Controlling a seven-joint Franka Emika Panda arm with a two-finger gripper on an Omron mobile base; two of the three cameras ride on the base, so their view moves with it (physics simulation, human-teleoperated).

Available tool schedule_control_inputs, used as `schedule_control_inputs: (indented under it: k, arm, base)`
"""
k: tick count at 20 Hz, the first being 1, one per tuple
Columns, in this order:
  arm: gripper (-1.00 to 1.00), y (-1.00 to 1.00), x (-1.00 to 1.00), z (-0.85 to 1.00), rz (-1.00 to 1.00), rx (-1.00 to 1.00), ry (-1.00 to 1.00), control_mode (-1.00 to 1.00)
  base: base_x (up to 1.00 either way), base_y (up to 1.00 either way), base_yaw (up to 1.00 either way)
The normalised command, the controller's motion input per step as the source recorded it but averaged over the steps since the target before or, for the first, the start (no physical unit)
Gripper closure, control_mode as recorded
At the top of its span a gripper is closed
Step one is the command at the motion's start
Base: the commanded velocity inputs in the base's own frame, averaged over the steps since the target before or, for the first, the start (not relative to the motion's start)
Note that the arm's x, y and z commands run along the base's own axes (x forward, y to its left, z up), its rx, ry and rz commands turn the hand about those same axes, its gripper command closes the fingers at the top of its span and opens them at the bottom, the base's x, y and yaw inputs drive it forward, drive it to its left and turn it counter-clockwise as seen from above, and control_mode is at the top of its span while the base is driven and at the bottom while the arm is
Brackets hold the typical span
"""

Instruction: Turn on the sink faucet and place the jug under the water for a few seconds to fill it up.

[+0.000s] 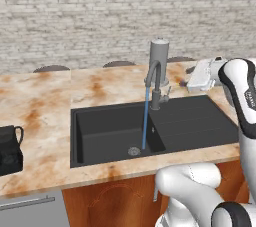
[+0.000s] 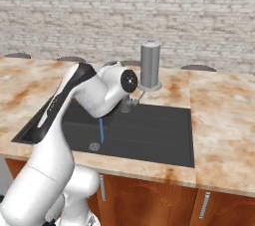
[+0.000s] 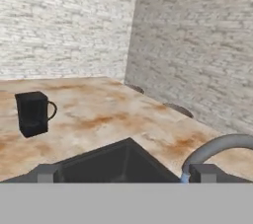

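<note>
Sink faucet (image 1: 156, 78): grey gooseneck tap on a short base at the back edge of the sink (image 1: 100, 136), already running — the water (image 1: 145, 121) falls as a thin blue stream to the basin floor just beside the round drain (image 1: 134, 151), so the first half of the task reads as done. Jug (image 1: 10, 148): small black boxy vessel with loop handle, upright on the marbled counter (image 1: 45, 106) well to the left of the basin, apart from sink and stream alike; unfilled as far as can be judged. Gripper (image 1: 189, 83): at the right of the tap near its side lever, jaws spread to their widest and holding nothing — a posture that suits a hand just done with the lever. In the hand view the jug (image 3: 32, 113) stands across the counter, probably the next target. Tall plain grey cylinder (image 1: 159, 53): behind the tap, no part in the task.
</note>
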Motion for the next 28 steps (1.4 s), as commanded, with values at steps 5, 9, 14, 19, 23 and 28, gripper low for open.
schedule_control_inputs:
  k: [5, 9, 14, 19, 23, 28]
  arm:
    - [-1.0, 0.93, -0.88, 0.05, 0.33, -0.21, -0.05, -1.0]
    - [-1.0, 0.97, -0.78, 0.0, 0.33, -0.2, -0.11, -1.0]
    - [-1.0, 1.0, -0.41, -0.09, 0.3, -0.2, -0.03, -1.0]
    - [-1.0, 1.0, -0.11, -0.14, 0.27, -0.16, 0.0, -1.0]
    - [-1.0, 1.0, 0.34, -0.33, 0.22, -0.03, 0.0, -1.0]
    - [-1.0, 0.65, 0.52, -0.44, 0.18, 0.01, 0.0, -1.0]
  base:
    - [0.0, 0.0, 0.0]
    - [0.0, 0.0, 0.0]
    - [0.0, 0.0, 0.0]
    - [0.0, 0.0, 0.0]
    - [0.0, 0.0, 0.0]
    - [0.0, 0.0, 0.0]
